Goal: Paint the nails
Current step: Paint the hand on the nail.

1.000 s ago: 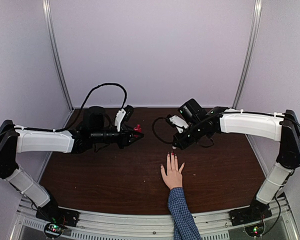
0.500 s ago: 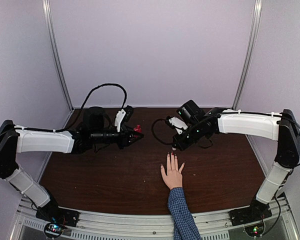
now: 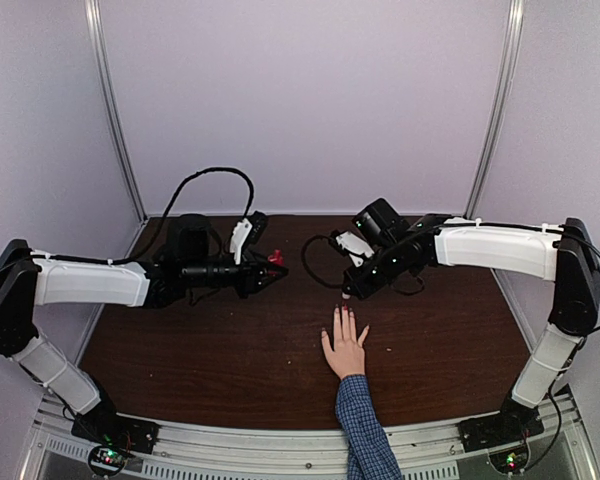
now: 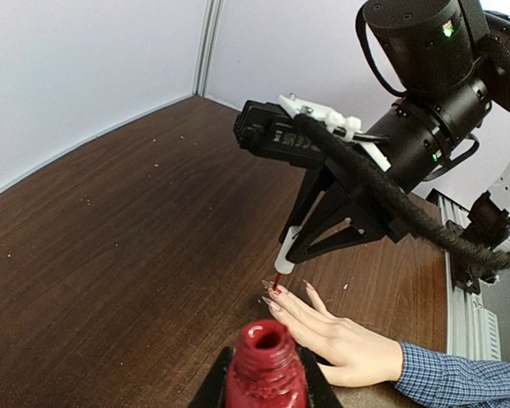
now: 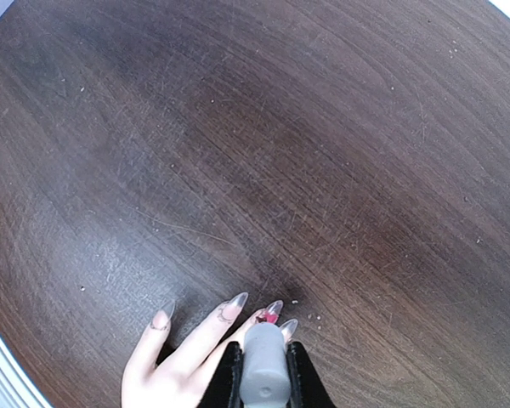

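Left wrist view shows the right gripper point(image 4: 282, 255) clamped on the white brush cap point(image 4: 286, 246), its red tip touching the nails point(image 4: 275, 290) of the hand point(image 4: 340, 344) lying flat on the table point(image 4: 110, 238). The left gripper point(image 4: 263, 382) grips the open polish bottle point(image 4: 264, 365) nearby. Painting is under way; next calls for a short, light stroke along that nail.

Both arms outstretched, left hand point(image 3: 273, 266) and right hand point(image 3: 348, 292) apparently clamped.

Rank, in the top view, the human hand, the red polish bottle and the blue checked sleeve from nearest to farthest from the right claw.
1. Human hand: just below the right claw, nearer the arm bases.
2. Red polish bottle: to its left, in the left claw.
3. Blue checked sleeve: at the near table edge.
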`<state>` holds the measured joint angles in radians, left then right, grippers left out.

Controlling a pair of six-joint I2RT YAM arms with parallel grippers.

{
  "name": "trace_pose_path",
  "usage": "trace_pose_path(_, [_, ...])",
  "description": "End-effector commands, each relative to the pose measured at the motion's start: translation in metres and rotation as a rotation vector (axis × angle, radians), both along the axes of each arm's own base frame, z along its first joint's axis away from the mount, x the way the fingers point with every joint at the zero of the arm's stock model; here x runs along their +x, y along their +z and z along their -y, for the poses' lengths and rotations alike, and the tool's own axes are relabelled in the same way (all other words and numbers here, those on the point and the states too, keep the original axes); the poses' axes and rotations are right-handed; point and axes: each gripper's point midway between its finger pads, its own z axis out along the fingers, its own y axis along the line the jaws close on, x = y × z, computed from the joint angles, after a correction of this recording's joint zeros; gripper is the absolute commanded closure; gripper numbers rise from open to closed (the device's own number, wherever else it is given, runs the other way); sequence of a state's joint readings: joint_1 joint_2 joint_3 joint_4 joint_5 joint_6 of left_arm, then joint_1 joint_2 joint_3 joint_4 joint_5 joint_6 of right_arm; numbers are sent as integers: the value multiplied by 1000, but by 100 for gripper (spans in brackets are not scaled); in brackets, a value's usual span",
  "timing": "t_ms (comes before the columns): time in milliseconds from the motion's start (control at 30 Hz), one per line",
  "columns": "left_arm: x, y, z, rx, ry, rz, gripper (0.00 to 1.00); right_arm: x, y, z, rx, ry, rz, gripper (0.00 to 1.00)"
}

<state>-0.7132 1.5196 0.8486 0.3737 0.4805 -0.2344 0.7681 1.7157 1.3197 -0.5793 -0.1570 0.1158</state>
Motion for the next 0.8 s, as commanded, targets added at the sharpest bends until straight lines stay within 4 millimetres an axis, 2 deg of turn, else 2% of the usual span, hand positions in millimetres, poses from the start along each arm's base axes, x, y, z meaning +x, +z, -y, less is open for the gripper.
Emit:
trace_pose_path(0, [3,10,3,-41,-11,33,100,4,6,-7,21,-1,13,100])
trace_pose_path(467, [4,10,4,-44,-15,32,100,5,0,-2,-15,-14,12,100])
trace_pose_path(767, [4,11,5,-45,-16,34,100,7,4,2,-25,-28,28,100])
